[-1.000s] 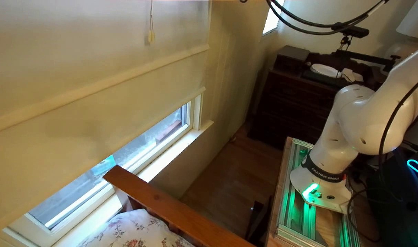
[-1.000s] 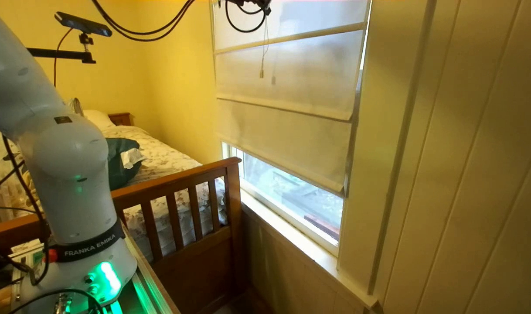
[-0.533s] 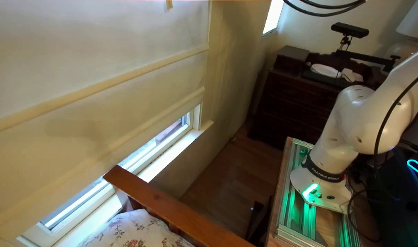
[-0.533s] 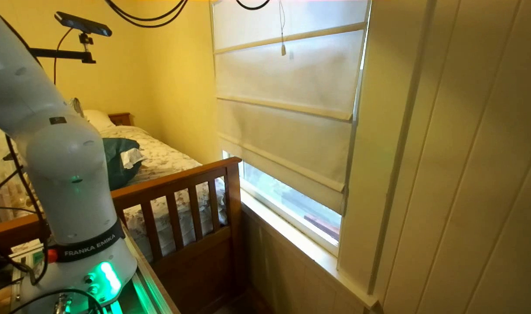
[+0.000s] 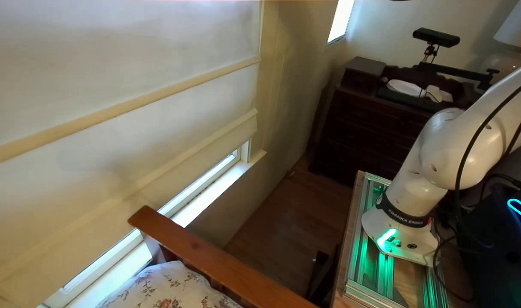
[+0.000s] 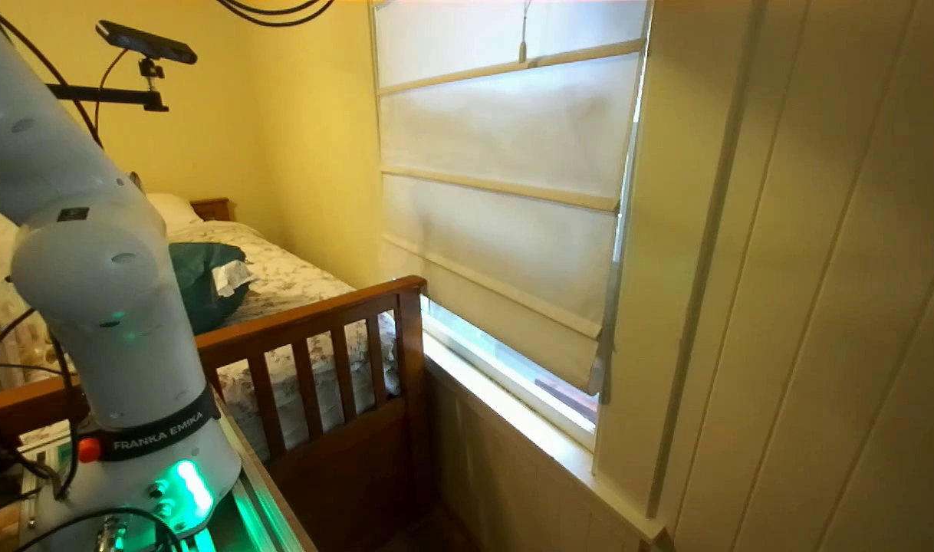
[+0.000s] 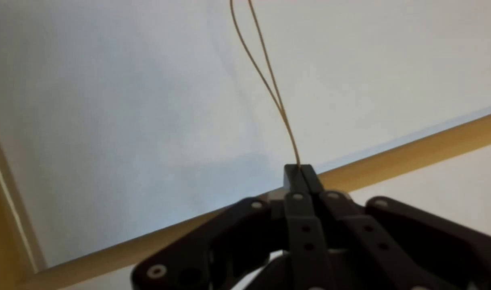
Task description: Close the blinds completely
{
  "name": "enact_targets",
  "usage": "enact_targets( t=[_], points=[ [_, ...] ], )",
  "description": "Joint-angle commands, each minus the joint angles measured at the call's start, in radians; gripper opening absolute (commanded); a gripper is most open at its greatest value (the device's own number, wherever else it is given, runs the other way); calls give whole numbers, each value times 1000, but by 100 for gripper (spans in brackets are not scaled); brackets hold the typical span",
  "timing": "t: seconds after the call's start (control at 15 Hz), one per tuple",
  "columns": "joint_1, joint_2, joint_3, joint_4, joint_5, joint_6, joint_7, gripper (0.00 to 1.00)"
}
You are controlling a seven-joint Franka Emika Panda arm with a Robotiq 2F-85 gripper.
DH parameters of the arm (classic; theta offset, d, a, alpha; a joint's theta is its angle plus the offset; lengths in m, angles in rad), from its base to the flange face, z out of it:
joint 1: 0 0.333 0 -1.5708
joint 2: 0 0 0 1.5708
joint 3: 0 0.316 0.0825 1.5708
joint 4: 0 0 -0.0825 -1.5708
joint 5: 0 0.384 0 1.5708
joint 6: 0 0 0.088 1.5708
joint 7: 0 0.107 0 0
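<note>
Currently | gripper (image 7: 302, 173): pinching cord (image 7: 286, 119) | blinds (image 6: 505, 261): ending short of window sill (image 5: 212, 194) | dark dresser (image 5: 363, 132): contents hidden

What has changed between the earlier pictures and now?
The blinds came lower, so less window glass shows. In an exterior view, the pull tassel rose and moved picture-right; the robot elbow shifted picture-left. The gripper is shut on the pull cord; its earlier grip isn't shown. The bed frame and robot base stayed put.
</note>
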Motion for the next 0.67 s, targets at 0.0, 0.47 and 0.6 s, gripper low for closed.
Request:
enact_targets(
  t=[0.0, 0.47, 0.6],
  points=[
    [-121, 9, 62, 51, -151, -59, 151, 28],
    [-192, 1, 119, 66, -338, -258, 284, 74],
    [-175, -1, 121, 59, -367, -361, 278, 87]
  ],
)
